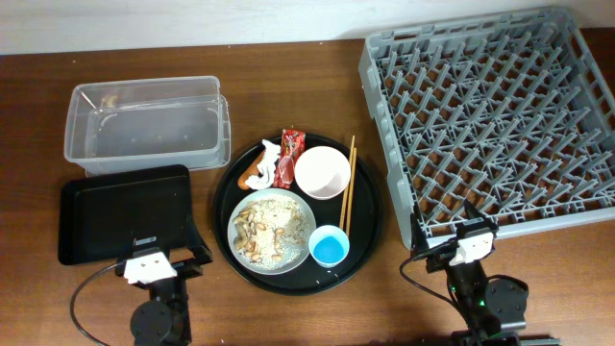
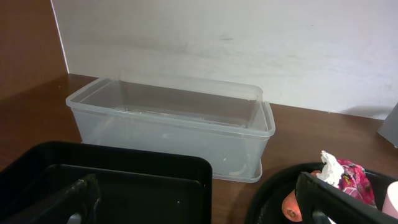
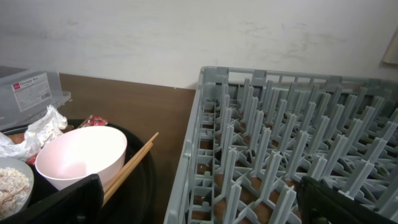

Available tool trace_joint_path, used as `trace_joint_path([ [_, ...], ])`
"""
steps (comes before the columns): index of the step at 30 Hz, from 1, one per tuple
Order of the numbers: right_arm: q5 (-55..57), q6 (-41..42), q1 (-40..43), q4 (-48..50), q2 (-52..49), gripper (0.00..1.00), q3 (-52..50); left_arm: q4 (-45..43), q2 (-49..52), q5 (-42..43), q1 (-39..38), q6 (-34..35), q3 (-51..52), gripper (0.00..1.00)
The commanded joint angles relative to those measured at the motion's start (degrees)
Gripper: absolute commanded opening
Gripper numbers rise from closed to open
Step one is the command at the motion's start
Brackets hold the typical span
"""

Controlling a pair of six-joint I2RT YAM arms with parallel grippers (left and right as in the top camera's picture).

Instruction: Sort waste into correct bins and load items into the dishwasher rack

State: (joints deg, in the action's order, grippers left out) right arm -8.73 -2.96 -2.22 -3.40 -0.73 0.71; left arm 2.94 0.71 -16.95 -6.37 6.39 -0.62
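Note:
On the round black tray [image 1: 365,245] sit the white bowl [image 1: 322,172], light-blue cup [image 1: 329,247], wooden chopsticks [image 1: 348,183], and the pale plate [image 1: 240,207] holding rice-like scraps [image 1: 272,226]. The red wrapper [image 1: 289,157], white tissue [image 1: 270,156] and orange piece [image 1: 256,177] lie at the tray's back. The clear tub [image 1: 146,122] and black rectangular tray [image 1: 123,210] are at left; the grey rack [image 1: 495,115] is at right. My left gripper [image 1: 161,255] is open and empty near the black tray's front edge. My right gripper [image 1: 454,235] is open and empty at the rack's front edge.
A white wall [image 2: 224,43] runs behind the brown wooden table [image 1: 288,86]. The tub also shows in the left wrist view [image 2: 168,127], with the tissue [image 2: 331,169] and wrapper [image 2: 357,183]. The bowl [image 3: 81,155] and rack [image 3: 292,162] show in the right wrist view.

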Motion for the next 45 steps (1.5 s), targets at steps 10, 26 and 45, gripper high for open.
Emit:
trace_joint_path([
  [10,-0.11,0.42,0.37,-0.20,0.37,0.98,-0.39,0.31,-0.31,-0.79,-0.02,-0.90,0.09,0.99],
  [26,-10.19,0.52,0.37,-3.50,0.35,0.98,5.42,-0.20,0.46,12.48,-0.02,-0.90,-5.79,0.99],
  [45,-31.58,6.10,0.74,-39.30,-49.88,0.98,53.35,58.77,85.11,43.25,-5.44,1.84,-82.84,0.99],
])
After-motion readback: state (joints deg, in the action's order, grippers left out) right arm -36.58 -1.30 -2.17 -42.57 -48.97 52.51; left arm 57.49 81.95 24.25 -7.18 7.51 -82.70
